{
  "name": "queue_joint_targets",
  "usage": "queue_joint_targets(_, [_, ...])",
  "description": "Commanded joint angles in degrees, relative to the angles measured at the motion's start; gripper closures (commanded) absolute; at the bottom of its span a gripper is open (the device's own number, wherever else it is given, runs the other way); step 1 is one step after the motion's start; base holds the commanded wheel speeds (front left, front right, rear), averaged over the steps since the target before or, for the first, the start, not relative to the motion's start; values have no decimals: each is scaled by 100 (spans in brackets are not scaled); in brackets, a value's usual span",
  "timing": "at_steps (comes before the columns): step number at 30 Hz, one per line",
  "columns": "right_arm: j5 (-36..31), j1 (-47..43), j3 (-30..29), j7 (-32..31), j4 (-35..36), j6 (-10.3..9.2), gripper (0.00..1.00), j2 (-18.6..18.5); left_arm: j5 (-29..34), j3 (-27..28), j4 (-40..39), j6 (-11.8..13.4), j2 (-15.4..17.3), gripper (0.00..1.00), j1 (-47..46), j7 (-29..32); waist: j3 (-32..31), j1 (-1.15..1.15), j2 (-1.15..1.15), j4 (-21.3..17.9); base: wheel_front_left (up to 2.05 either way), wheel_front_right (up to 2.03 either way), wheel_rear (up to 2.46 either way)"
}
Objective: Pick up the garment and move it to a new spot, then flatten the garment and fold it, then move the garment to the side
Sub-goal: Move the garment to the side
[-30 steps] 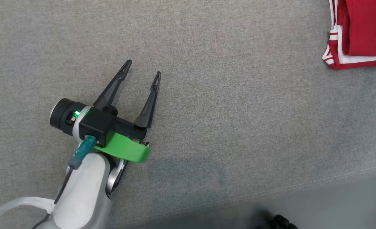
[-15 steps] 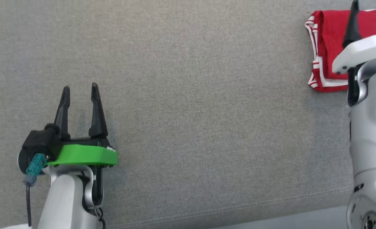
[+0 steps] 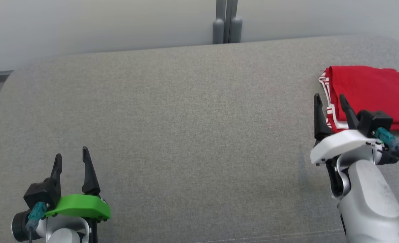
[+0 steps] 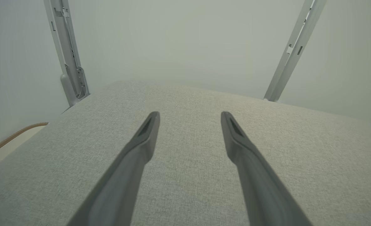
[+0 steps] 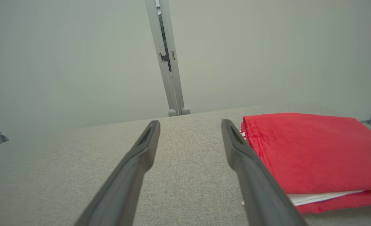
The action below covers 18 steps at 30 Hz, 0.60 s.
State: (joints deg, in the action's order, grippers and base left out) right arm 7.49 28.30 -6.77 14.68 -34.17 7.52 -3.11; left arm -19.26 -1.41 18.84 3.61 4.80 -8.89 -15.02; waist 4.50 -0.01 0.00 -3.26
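Head view is showing a folded red garment (image 3: 371,89) with white-striped trim lying at the far right of a grey fabric-covered counter (image 3: 192,128), its right side running off the frame edge. The right pincer (image 3: 330,97) is hovering at the garment's near left corner, released, with both dark fingers spread and nothing between them. From the right wrist view, this right pincer (image 5: 190,123) is pointing along the counter towards a grey post (image 5: 169,72) on the pale wall, and the garment (image 5: 314,157) is sitting just beside the right-hand finger. Whether finger and cloth are touching cannot be told.

At the lower left, well apart from the garment, the left pincer (image 3: 71,153) is also standing released over bare fabric, a green bracket (image 3: 79,206) sitting behind its fingers. Its own wrist view is showing the left pincer (image 4: 190,116) gaping over the grey counter, with two slanted metal rails (image 4: 67,56) rising against the wall beyond.
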Motion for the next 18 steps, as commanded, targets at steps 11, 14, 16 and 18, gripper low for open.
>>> queue_joint_targets(11, [305, -1544, 464, 15, 1147, -8, 0, 6, 601, 48, -540, -211, 68, 0, 881, -16, -720, 1, 0, 426, 0, 0, 0])
queue_joint_targets(14, [-14, -1859, 559, 35, 1398, -8, 0, 13, 724, 43, -679, -337, 23, 0, 1079, -16, -741, 1, 0, 465, 0, 0, 0])
queue_joint_targets(16, [47, -2080, 529, 43, 1523, -9, 0, 7, 793, 53, -718, -427, 7, 0, 1182, -16, -751, 1, 0, 485, 0, 0, 0])
queue_joint_targets(18, [6, -2318, 509, 54, 1637, -9, 0, 10, 896, 78, -772, -536, -31, 0, 1306, -16, -761, 1, 0, 491, 0, 0, 0])
